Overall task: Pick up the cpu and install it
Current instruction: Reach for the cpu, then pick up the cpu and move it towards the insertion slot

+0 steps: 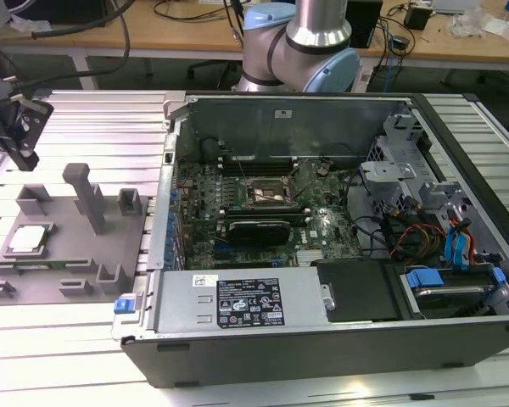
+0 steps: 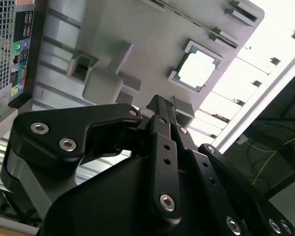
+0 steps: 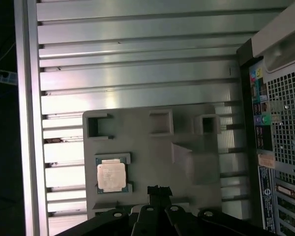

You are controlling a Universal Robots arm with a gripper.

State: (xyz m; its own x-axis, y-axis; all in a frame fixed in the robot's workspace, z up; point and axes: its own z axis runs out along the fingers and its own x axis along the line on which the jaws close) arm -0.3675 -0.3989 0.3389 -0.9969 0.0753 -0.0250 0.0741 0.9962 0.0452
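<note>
A: Entry, cpu (image 1: 30,239). Appearance?

B: Thin square chip, pale shiny metal top, darker green rim visible in both wrist views (image 2: 197,71) (image 3: 111,177). It lies flat in a shallow recess at one corner of the grey fixture plate (image 1: 64,233).

A: End effector (image 1: 25,159)?

B: Black, fingers pressed together, nothing between them. In the exterior view it hangs above the tabletop (image 1: 85,119), near the plate's far edge and apart from the chip. In the first wrist view its tip (image 3: 159,189) sits over the plate, beside the chip but not touching it.

A: Surface?

B: Ribbed aluminium slats. The plate carries raised grey blocks and one tall post (image 1: 86,197).

A: Surroundings?

B: Open computer case (image 1: 280,127) to the exterior view's right of the plate, with the socket (image 1: 267,193) on its board. The arm's base (image 1: 318,34) stands behind it. Wooden benches (image 1: 153,34) with cables run along the back.
</note>
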